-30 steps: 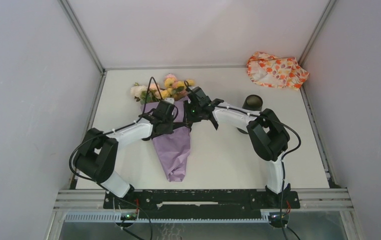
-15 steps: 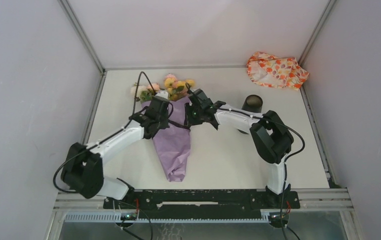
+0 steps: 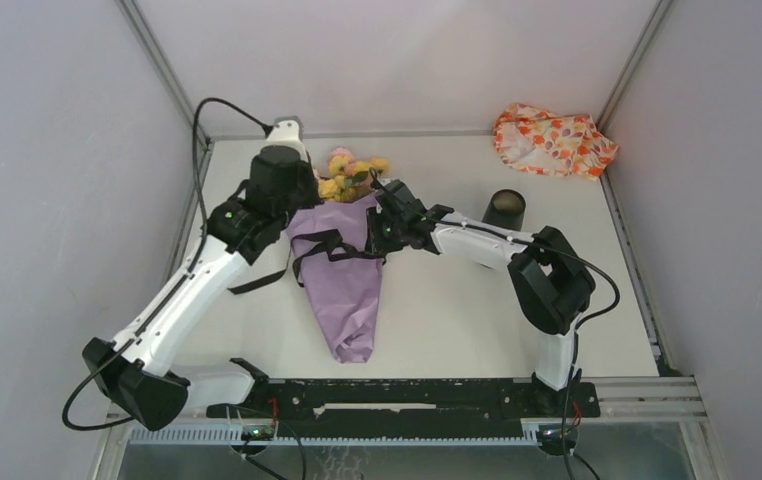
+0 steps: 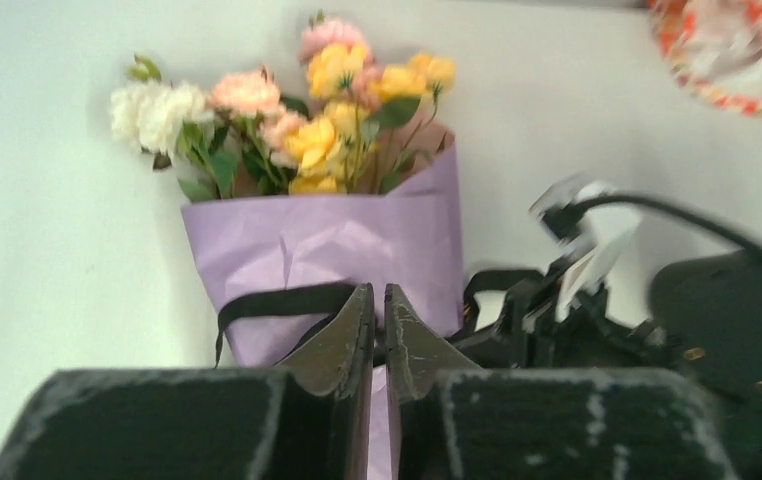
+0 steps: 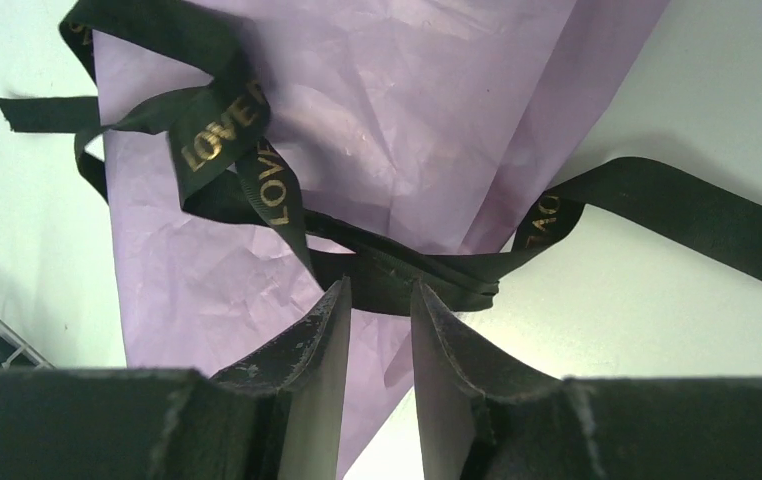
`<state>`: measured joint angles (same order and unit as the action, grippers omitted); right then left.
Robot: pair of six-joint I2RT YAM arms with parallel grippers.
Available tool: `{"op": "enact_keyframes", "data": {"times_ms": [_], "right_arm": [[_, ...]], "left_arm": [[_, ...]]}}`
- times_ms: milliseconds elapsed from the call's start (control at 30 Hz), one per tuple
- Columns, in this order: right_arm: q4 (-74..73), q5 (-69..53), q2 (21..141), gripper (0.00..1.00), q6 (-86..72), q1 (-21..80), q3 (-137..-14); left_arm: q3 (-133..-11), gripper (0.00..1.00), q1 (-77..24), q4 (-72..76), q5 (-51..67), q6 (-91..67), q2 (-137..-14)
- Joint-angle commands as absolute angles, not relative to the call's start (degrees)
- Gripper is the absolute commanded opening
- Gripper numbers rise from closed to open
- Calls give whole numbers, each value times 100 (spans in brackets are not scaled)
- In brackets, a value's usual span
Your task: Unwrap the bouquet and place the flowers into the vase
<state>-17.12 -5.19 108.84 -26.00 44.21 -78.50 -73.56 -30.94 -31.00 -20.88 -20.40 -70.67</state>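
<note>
The left arm has swung up and back toward the far left corner of the tabletop [image 3: 457,300], where a second ago it was bent low across the middle of the bouquet [image 3: 344,285]; the wrapped bunch has not shifted, lying with its point toward us and the flowers [image 4: 317,140] at the far end, all inside the lilac paper; the vase [image 3: 505,208] stands empty, well apart on the right. The black ribbon [image 5: 257,180] has changed with that pull; it now sags in loose loops over the paper and one tail trails off to the left of the wrap, so we judge the tie to be coming undone but not yet free, and the unwrapping barely begun.

The left hand [image 4: 378,292] has gone from part-open to almost shut; the ribbon lies well below its tips, and the hand is empty. The right hand [image 5: 377,285] stays half spread at the right edge of the wrap, its tips on either side of the bunched ribbon; it closes on nothing that we can see.
</note>
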Motion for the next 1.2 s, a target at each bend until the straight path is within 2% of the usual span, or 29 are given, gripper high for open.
{"op": "enact_keyframes", "data": {"times_ms": [0, 200, 533, 867, 1167], "right_arm": [[-1559, -414, 10538, 37, -2630, 4478, -7831], [-1540, -320, 10427, 37, -2587, 4507, -7743], [-1364, -484, 10646, 38, -2264, 4678, -8095], [-1759, -571, 11584, 38, -2082, 4776, -9059], [-1853, -640, 11836, 37, -2024, 4798, -9138]], "left_arm": [[-8237, 13, -3001, -3353, -2260, -1868, -6986], [-8647, 17, -2873, -3541, -2326, -1767, -7012], [-7212, 27, -2840, -3240, -2277, -2058, -6637], [-6715, 42, -2839, -3183, -2137, -2284, -6631], [-6481, 47, -2830, -3137, -2156, -2316, -6580]]}}
